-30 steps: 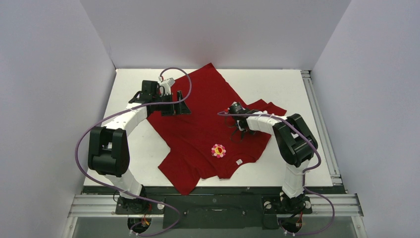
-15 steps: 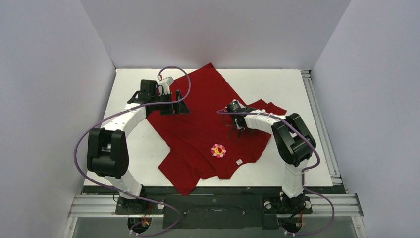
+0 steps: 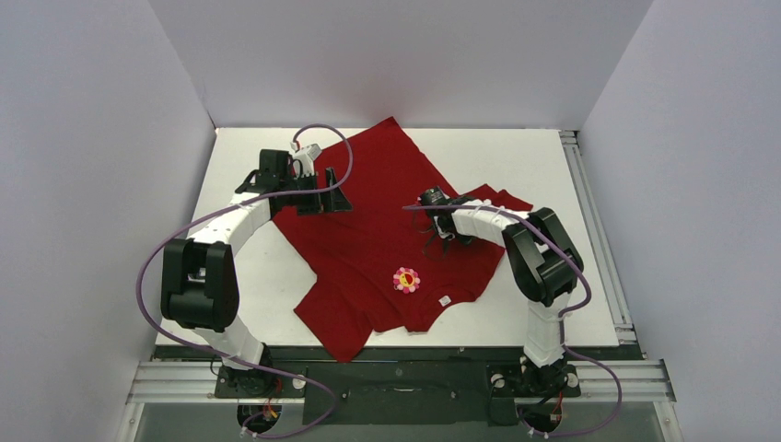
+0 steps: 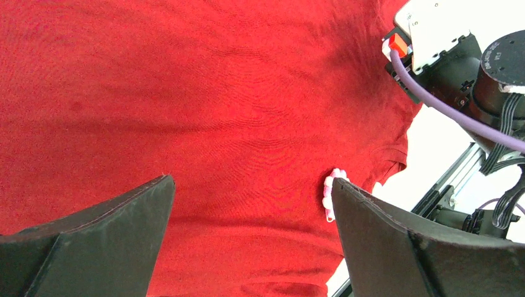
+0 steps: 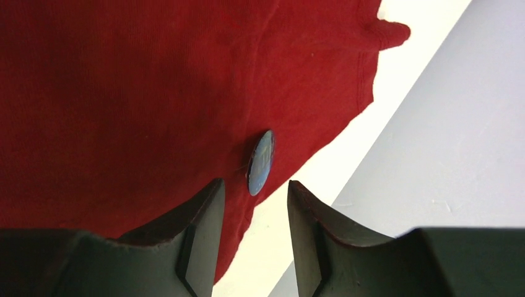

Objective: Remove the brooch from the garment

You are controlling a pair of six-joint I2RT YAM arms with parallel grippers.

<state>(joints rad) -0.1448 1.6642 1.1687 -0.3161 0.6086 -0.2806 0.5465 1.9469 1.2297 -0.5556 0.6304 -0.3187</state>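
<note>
Dark-red garment (image 3: 387, 212); brooch (image 3: 406, 279) at its 6 o'clock. Left gripper (image 4: 252, 183) jaws wide, right gripper (image 5: 255, 184) jaws narrowly parted, both empty. Hazard: closing on cloth may lift garment with brooch attached

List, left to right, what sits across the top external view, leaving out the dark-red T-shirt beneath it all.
Black two-finger left gripper → small pink flower-shaped brooch with a yellow centre → black two-finger right gripper → grey metal rail along the table's right edge.

You're looking at a T-shirt (image 4: 216, 93) of matt, soft knit cloth with a fine ribbed grain. The brooch (image 5: 260, 162) looks matt, soft and plush. The fingers (image 4: 396, 247) of the left gripper (image 4: 251, 179) look like matt black plastic.
</note>
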